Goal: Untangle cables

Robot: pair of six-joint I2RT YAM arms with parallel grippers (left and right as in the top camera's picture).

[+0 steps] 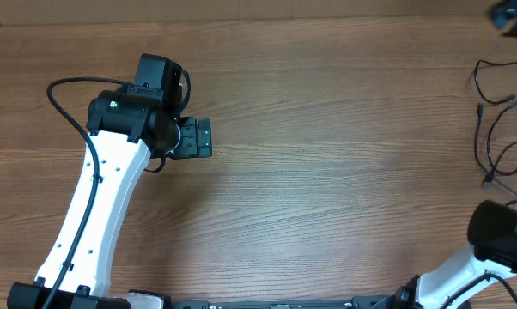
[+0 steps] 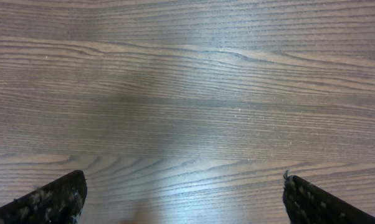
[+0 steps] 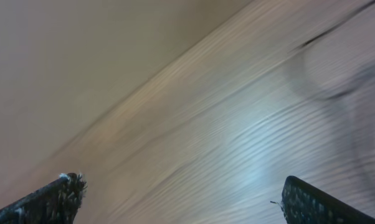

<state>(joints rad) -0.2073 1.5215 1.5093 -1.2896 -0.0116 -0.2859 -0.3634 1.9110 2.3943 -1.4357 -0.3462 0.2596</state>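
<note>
Cables point(image 1: 489, 137) lie in loose black strands at the far right edge of the bench point(image 1: 327, 197) in the overhead view, just beyond the right arm point(image 1: 499, 233). The left arm point(image 1: 104, 197) sits well apart, over on the left side. On to the left wrist: left jaws released, fingertips point(image 2: 56, 199) spread wide above the wood grain, gripping nothing. Right wrist now: right jaws spread wide too, holding nothing. The picture is blurred, and the cables point(image 3: 318, 37) smear dark at upper right.

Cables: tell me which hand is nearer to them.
Right. The right hand is high up on the same side as the cables, at the right side of the table; the left hand hovers far across the table from them.
</note>
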